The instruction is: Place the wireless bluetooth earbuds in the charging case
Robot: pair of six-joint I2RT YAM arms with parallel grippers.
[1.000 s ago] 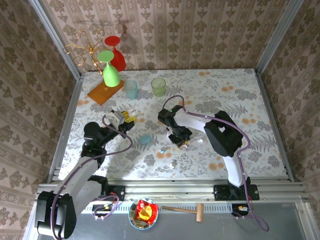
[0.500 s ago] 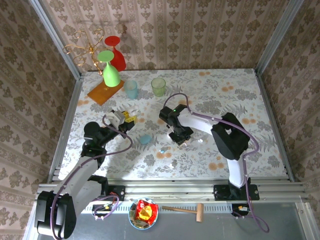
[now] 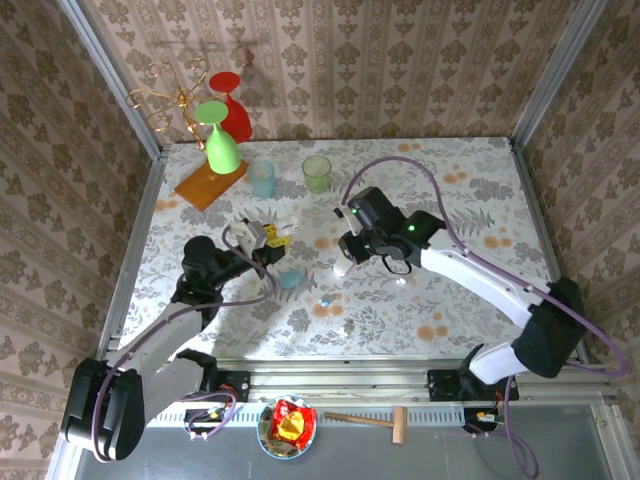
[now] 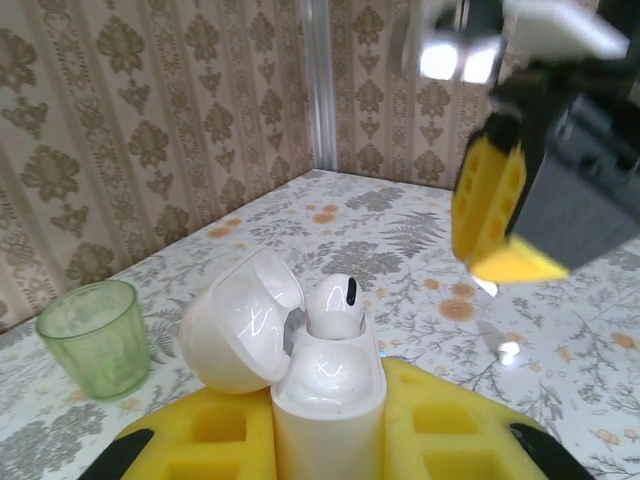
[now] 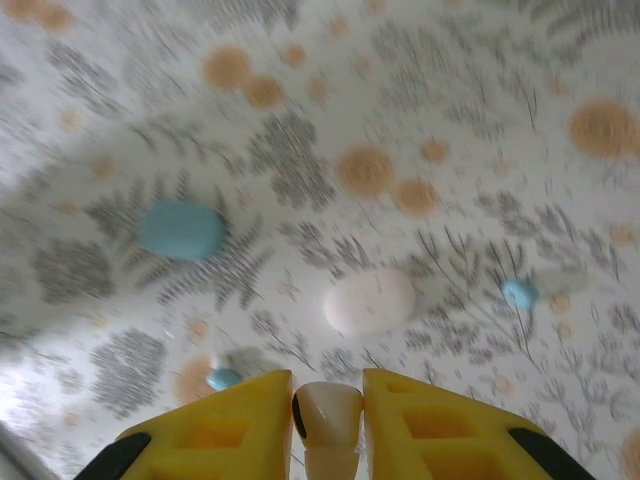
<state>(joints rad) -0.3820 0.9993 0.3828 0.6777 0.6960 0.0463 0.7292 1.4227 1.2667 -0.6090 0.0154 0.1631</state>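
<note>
My left gripper (image 3: 272, 238) is shut on a white charging case (image 4: 328, 395), held upright with its lid (image 4: 240, 320) flipped open. One white earbud (image 4: 332, 300) sits in the case's far socket. My right gripper (image 3: 351, 246) hovers above the table just right of the left one, shut on a second white earbud (image 5: 328, 415); its yellow finger (image 4: 492, 205) shows in the left wrist view. On the table below lie a closed white case (image 5: 369, 300), a light-blue case (image 5: 180, 230) and two pale-blue buds (image 5: 520, 293) (image 5: 225, 378).
A green cup (image 3: 317, 172) and a pale-blue cup (image 3: 262, 178) stand behind the grippers. A green glass (image 3: 222, 145) on an orange board and a red glass (image 3: 232, 105) stand at the back left. A small white bud (image 3: 400, 283) lies right of the white case.
My right gripper has lifted off the table with the white earbud and swung back and left towards the held case. My left gripper has shifted slightly right with the open case.
</note>
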